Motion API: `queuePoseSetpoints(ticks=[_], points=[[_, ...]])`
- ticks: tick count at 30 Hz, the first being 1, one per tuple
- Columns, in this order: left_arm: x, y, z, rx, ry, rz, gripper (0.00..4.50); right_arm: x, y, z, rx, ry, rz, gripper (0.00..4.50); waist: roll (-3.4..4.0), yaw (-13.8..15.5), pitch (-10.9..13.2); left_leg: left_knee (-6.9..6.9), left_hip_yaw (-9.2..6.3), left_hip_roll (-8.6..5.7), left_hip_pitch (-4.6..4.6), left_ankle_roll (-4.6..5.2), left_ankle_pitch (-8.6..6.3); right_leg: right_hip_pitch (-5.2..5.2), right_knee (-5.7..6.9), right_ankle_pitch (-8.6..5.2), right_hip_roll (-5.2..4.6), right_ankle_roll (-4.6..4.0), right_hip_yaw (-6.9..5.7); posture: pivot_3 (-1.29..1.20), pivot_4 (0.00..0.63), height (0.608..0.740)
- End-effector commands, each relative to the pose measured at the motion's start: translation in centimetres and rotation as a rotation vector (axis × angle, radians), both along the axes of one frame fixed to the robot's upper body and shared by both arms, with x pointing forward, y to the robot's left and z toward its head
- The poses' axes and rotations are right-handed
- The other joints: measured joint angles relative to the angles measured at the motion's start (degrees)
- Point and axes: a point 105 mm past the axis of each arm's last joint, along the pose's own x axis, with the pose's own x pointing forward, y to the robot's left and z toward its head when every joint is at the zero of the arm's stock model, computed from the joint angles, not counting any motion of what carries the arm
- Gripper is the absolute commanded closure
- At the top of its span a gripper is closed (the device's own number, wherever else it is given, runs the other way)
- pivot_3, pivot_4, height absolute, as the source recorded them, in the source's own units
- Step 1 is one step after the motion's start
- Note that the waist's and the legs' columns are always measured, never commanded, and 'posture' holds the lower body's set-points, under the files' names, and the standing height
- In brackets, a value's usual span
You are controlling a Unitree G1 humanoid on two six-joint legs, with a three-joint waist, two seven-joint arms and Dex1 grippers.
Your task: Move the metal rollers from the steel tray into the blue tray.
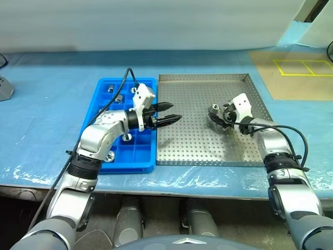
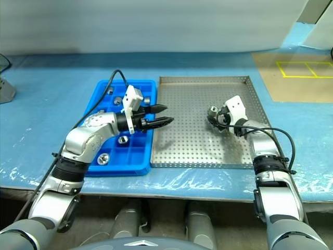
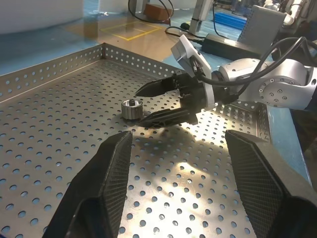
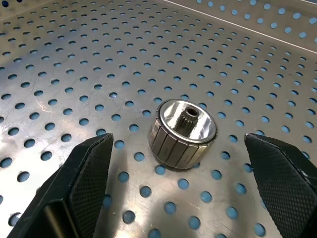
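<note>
One metal roller (image 4: pixel 182 133), a short shiny cylinder with a centre hole, stands on the perforated floor of the steel tray (image 1: pixel 192 140), near its middle. My right gripper (image 1: pixel 212 115) is open and low over the tray, one finger on each side of that roller without clamping it. The left wrist view shows this same roller (image 3: pixel 132 108) at the right gripper's fingertips. My left gripper (image 1: pixel 175 111) is open and empty, pointing across the steel tray's left edge. The blue tray (image 1: pixel 140 156) lies left of the steel tray and holds several rollers (image 2: pixel 123 139) in its compartments.
Both trays sit on a table covered with blue plastic sheet (image 1: pixel 47 120). A brown board with yellow tape squares (image 1: pixel 304 67) lies at the back right. A grey object (image 1: pixel 4 88) is at the far left edge.
</note>
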Motion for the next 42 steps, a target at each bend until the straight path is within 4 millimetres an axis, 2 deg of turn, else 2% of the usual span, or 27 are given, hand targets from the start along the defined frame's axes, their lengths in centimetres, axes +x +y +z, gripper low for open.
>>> queuePoseSetpoints(ticks=[1,10,17,25,26,28,33,38,42], points=[[-0.1,0.2,1.2,-0.019,-0.049,0.0,1.34,0.5,-0.7,1.2,-0.021,-0.051,-0.023,0.14,0.0,0.1,0.0,0.01,0.0,0.0,0.0,0.0,0.0,0.02,0.0,0.0,0.0,0.0,0.0,-0.1,0.15,0.74],[-0.2,0.5,0.9,-0.018,-0.039,0.027,1.34,1.5,-1.9,-0.1,-0.035,-0.042,-0.146,0.14,0.0,0.04,0.0,0.04,0.0,0.0,-0.01,0.07,-0.05,0.03,-0.03,0.0,-0.01,0.0,0.0,-0.08,0.15,0.74],[-0.6,0.7,1.1,-0.016,-0.036,0.029,1.34,1.6,1.6,-0.5,-0.021,-0.036,-0.028,0.14,0.0,-0.12,0.0,0.04,0.01,0.03,0.03,0.07,-0.04,0.05,-0.02,0.0,-0.01,0.0,0.0,-0.08,0.15,0.74],[-0.6,0.2,1.2,-0.011,-0.036,0.023,1.34,1.7,2.5,-0.6,-0.019,-0.047,-0.016,0.14,0.0,0.02,0.0,0.04,0.01,0.02,0.01,0.07,-0.05,0.05,-0.03,0.0,-0.01,0.0,0.0,-0.08,0.15,0.74],[-0.6,0.2,1.2,-0.01,-0.035,0.024,1.34,1.7,2.4,-0.6,-0.019,-0.047,-0.016,0.53,0.0,0.02,0.0,0.04,0.01,0.03,0.01,0.07,-0.05,0.05,-0.03,0.0,-0.01,0.0,0.0,-0.08,0.15,0.74],[-0.7,0.2,1.0,-0.007,-0.033,0.027,1.34,1.6,2.3,-0.7,-0.028,-0.048,-0.021,0.98,0.0,0.02,0.0,0.02,0.01,0.03,0.02,0.06,-0.05,0.05,-0.03,0.0,-0.01,0.0,0.0,-0.08,0.15,0.74],[-0.8,0.2,0.9,-0.002,-0.03,0.03,1.34,1.6,2.3,-0.9,-0.043,-0.048,-0.021,2.71,0.0,0.08,0.0,0.02,0.01,0.01,0.01,0.06,-0.05,0.05,-0.04,0.0,-0.01,0.0,0.0,-0.07,0.15,0.74],[-0.9,0.5,1.0,-0.003,-0.031,0.041,1.34,1.7,2.7,-0.9,-0.042,-0.045,-0.014,2.8,0.0,0.06,0.0,0.0,0.01,0.02,0.01,0.06,-0.05,0.05,-0.05,0.0,-0.01,0.0,0.0,-0.06,0.15,0.74],[-0.8,1.9,1.3,-0.002,-0.038,0.075,1.34,1.3,4.5,-0.3,-0.007,-0.039,0.087,2.8,0.01,-0.16,0.0,-0.04,0.01,0.03,0.02,0.06,-0.05,0.04,-0.08,-0.01,-0.01,0.0,0.0,-0.05,0.15,0.74]])
